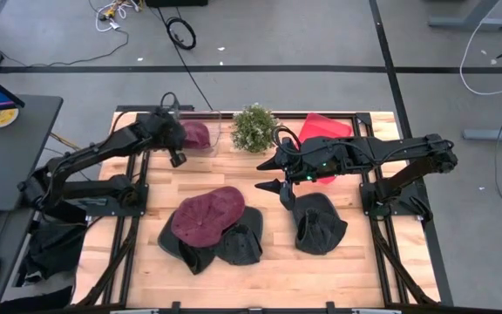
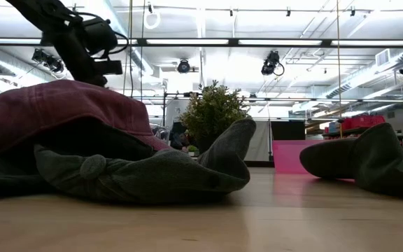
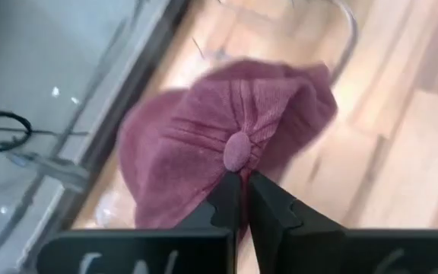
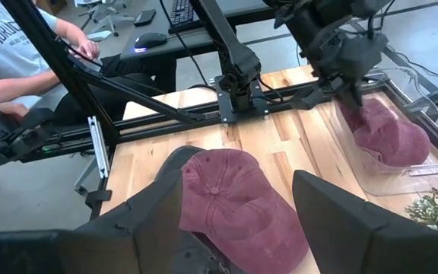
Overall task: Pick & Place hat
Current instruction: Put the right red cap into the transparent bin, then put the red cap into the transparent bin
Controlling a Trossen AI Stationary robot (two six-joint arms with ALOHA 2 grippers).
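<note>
The left gripper [image 3: 242, 199], fingers pressed together, still holds the maroon hat [image 3: 226, 152] at the clear bin [image 4: 401, 179], while the right gripper [image 1: 283, 186] waits spread beside the plant [image 1: 253, 127].

A maroon hat [image 1: 208, 215] is seen on the light wooden table [image 1: 338, 270], laid over dark grey hats [image 1: 234, 246]; another dark grey hat [image 1: 321, 223] is seen apart. A second maroon hat [image 3: 226, 148], ribbed with stitched seams, is shown in a clear bin [image 4: 401, 176]. A green plant [image 1: 254, 128] and a red-pink container [image 1: 324, 129] are seen. Both arms are coloured black.
</note>
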